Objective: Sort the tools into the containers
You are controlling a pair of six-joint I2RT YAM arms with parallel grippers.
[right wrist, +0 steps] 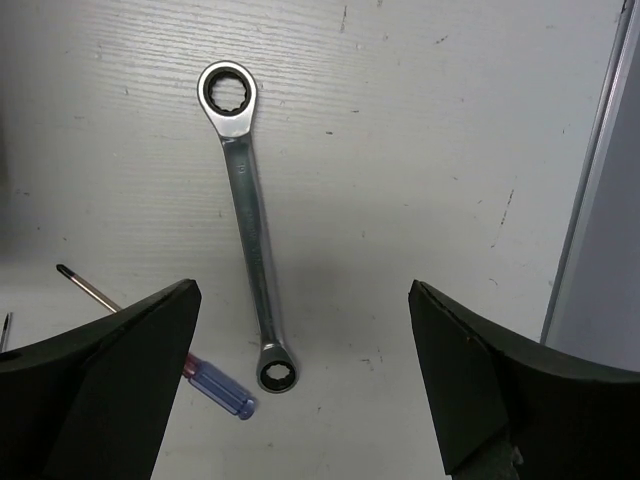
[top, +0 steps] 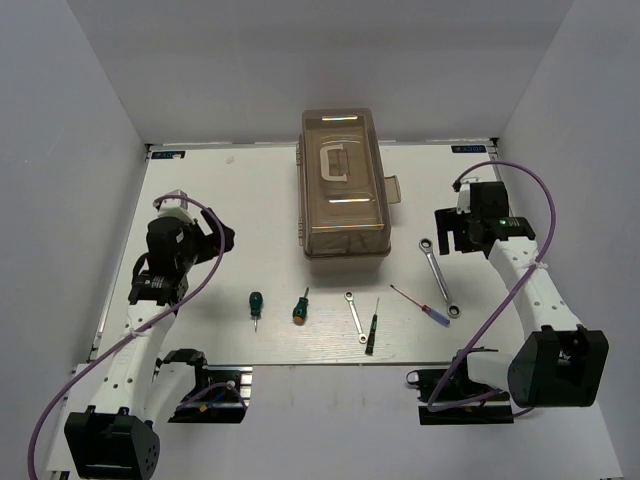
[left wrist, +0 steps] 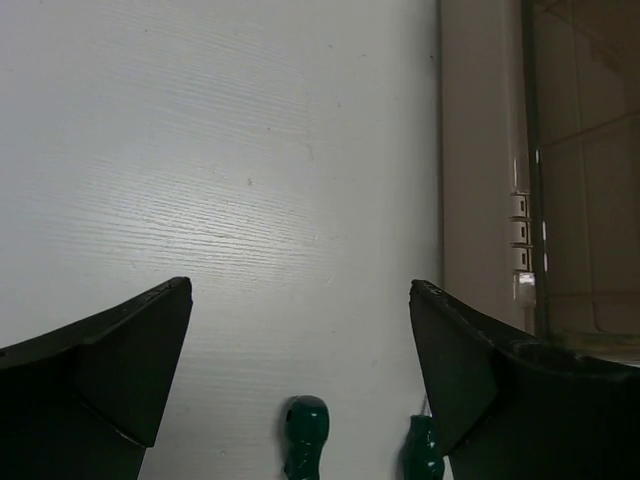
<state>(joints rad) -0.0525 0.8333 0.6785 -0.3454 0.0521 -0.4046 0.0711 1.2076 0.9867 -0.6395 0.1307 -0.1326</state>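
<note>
jaws of the right gripper (right wrist: 302, 288) stand wide apart, holding nothing. big wrench (right wrist: 250, 215) lies flat on the table (right wrist: 420, 120) below it, framed between the two fingers in the wrist view, not touched. red-and-blue screwdriver (right wrist: 215, 385) lies just left of it, blue handle just beside the wrench's ring end nearer the arm bases.

left gripper (left wrist: 300, 290) is likewise spread and empty, over bare tabletop. green screwdrivers (left wrist: 305, 430), a pair, peek in at the lower edge of its wrist view, and the toolbox (left wrist: 490, 200) wall is off to its right.

outward, from above: small wrench (top: 356, 316) and black screwdriver (top: 372, 330) lie side by side in the front row, between the green pair and the red one. toolbox sits mid-table toward the back, brown lid shut, no trays out.

progress, as i judge it: nothing sorted. all six tools are loose on the table and the box is not yet opened.
</note>
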